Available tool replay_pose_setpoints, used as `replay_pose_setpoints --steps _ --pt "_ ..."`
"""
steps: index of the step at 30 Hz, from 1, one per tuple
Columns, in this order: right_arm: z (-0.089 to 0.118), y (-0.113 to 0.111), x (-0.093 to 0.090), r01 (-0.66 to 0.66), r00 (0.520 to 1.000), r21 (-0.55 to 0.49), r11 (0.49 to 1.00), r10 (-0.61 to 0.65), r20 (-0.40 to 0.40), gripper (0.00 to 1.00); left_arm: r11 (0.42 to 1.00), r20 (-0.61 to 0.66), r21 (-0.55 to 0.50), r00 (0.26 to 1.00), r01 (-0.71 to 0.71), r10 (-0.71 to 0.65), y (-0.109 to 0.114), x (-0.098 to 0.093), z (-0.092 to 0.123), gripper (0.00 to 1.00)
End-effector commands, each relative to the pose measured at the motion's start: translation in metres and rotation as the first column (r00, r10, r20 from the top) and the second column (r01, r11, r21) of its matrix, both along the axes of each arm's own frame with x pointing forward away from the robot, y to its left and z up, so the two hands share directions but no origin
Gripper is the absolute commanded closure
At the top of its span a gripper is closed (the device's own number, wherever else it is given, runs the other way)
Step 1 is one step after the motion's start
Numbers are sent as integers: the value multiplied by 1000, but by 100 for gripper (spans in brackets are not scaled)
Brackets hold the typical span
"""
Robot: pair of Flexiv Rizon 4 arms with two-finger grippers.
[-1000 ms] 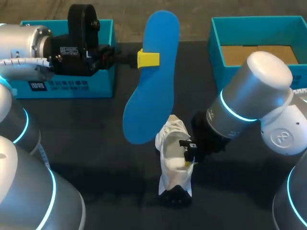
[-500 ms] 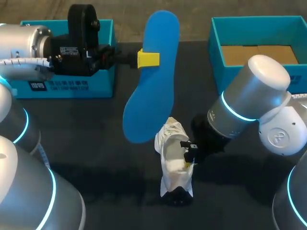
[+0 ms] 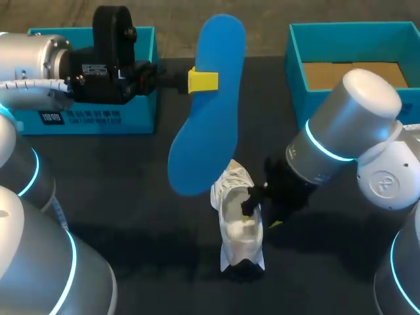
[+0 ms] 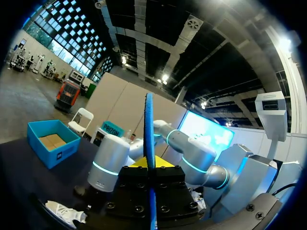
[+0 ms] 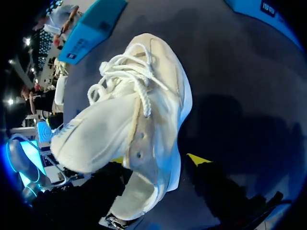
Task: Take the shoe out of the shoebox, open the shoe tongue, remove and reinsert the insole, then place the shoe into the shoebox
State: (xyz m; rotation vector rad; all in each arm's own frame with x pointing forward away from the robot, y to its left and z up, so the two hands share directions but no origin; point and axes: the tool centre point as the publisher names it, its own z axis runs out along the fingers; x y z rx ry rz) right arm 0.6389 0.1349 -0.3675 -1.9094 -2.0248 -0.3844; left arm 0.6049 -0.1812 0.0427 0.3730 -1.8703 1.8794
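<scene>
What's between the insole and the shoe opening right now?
Nothing lies between the insole and the shoe, but one finger of the right end effector sits in the opening at its right wall.

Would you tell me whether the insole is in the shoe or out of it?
Out: the left pincer grips the blue insole in the air, outside the white shoe.

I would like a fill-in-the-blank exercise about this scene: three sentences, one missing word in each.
1. The left gripper holds a blue ____ above the table.
2. The shoe at the right gripper is ____ in colour.
3. The shoe stands on the table, ____ the shoebox.
Missing words: insole; white; outside.
</scene>
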Motion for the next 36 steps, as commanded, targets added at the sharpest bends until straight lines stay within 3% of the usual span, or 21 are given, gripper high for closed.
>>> replay_pose_setpoints --steps 1,8,14,16,29,36 --pt "30 -27 -11 7 1000 31 1000 -7 7 0 1000 0 -1 1000 -1 1 0 -1 -1 100" --pt "65 -52 -12 -23 998 184 983 14 53 0 1000 0 -1 1000 -1 1 0 -1 -1 100" --pt "79 -69 -9 -47 999 357 933 44 19 0 1000 0 -1 1000 -1 1 0 -1 -1 100" --pt "85 -73 -5 -67 998 450 890 68 13 0 1000 0 -1 1000 -1 1 0 -1 -1 100" --pt "85 -73 -5 -67 998 450 890 68 13 0 1000 0 -1 1000 -1 1 0 -1 -1 100" --pt "96 -67 7 -15 1000 608 794 22 -4 0 1000 0 -1 1000 -1 1 0 -1 -1 100"
